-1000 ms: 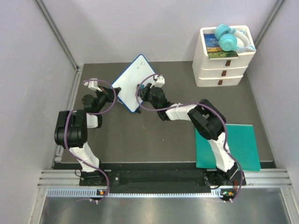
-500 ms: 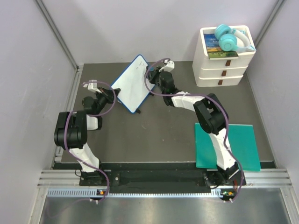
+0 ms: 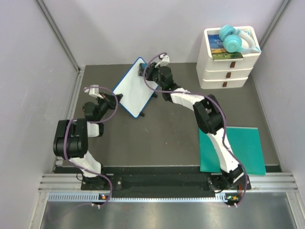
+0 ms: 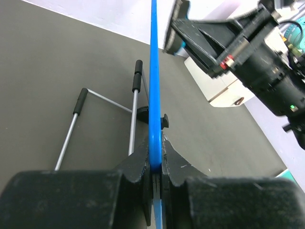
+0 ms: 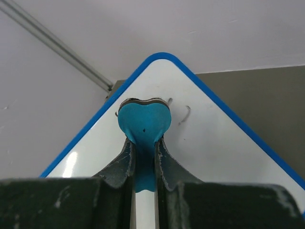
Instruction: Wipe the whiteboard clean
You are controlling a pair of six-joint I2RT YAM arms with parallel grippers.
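Nearest, at 4 o'clock on the table, the mat (image 3: 248, 148) lay flat and apart from the work. At 10 o'clock the left gripper (image 4: 153, 153) had its jaws clamped on the blue rim of the whiteboard (image 3: 133, 90), at the board's 8 o'clock edge, steadying it where it stood tilted on its wire stand (image 4: 76, 126) at about 11 o'clock on the table. Beyond it, the right gripper (image 5: 144, 142) had its jaws shut tight on a teal heart-shaped eraser (image 5: 144, 118), which appeared to be held just off the white face close to the board's far corner, at 12 o'clock. Most of the face in the top view looked clean. Just beside the eraser, at its 3 o'clock, a thin dark stroke (image 5: 185, 114) showed, with fainter ticks by its upper edge. I judged the wiping well along, with these last marks by the far corner left to clear.
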